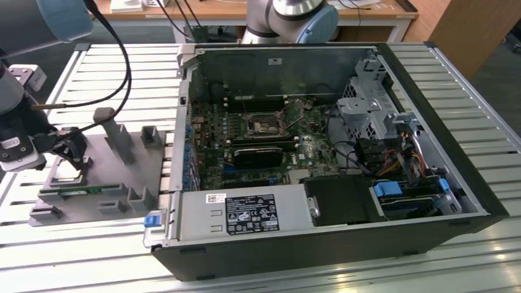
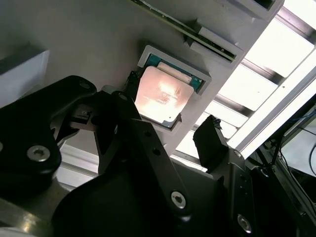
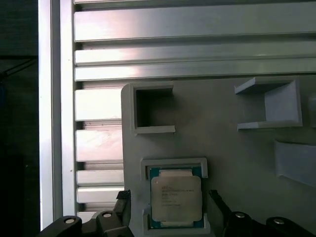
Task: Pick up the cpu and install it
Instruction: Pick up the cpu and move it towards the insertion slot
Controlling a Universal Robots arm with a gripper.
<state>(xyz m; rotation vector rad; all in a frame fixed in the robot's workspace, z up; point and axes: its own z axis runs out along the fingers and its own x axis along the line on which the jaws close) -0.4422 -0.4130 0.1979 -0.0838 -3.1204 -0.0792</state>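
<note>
place: robotics lab | signs: robot arm (image 1: 293, 18) top centre; slatted aluminium bench (image 1: 480, 91); opened computer case (image 1: 326, 256) centre

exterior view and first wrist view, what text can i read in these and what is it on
cpu: several lines of fine print on its metal top in the first wrist view, too small to read.
large white label on the grey metal box in the computer case: print and symbols, too small to read.
small white sticker on the same box: too small to read.
Nothing can be quoted.
</note>
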